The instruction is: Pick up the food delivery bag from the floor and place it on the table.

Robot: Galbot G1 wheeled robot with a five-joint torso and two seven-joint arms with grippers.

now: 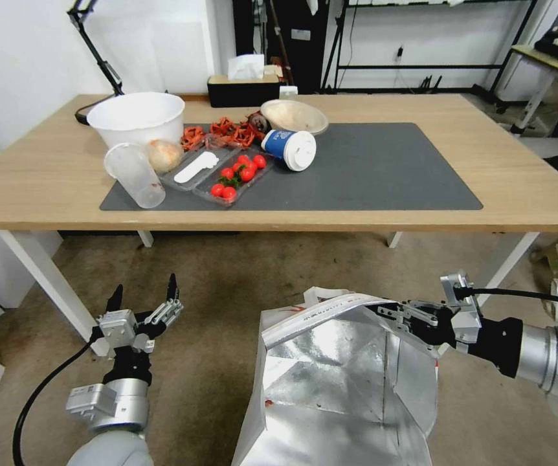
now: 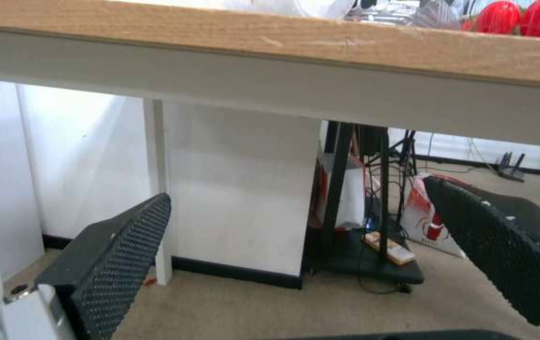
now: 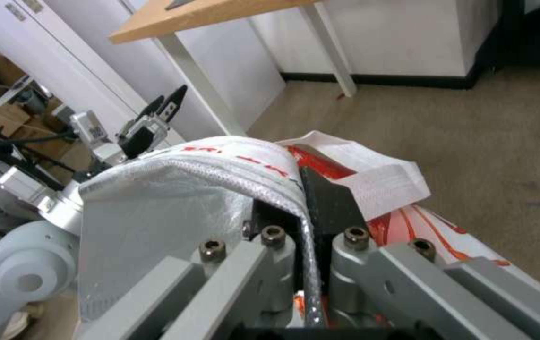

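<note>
Foil-lined food delivery bag (image 1: 340, 388) nearest, held below and in front of the table (image 1: 525, 188), above the floor (image 1: 221, 310); whether its base has left the carpet cannot be told. Right gripper (image 1: 395, 315) clamped on the bag's upper rim, fingers pinching the folded paper edge (image 3: 304, 208). Left gripper (image 1: 143, 294) idle, low beside the table leg, fingers spread wide, holding nothing. For the lift: raise vertically until the base clears the tabletop edge, keep the pinch firm against rim tearing, avoid swinging, then set down on the bare part of the dark mat (image 1: 395, 168), clear of the white bowl (image 1: 136, 118) and tomato tray (image 1: 235, 178).
</note>
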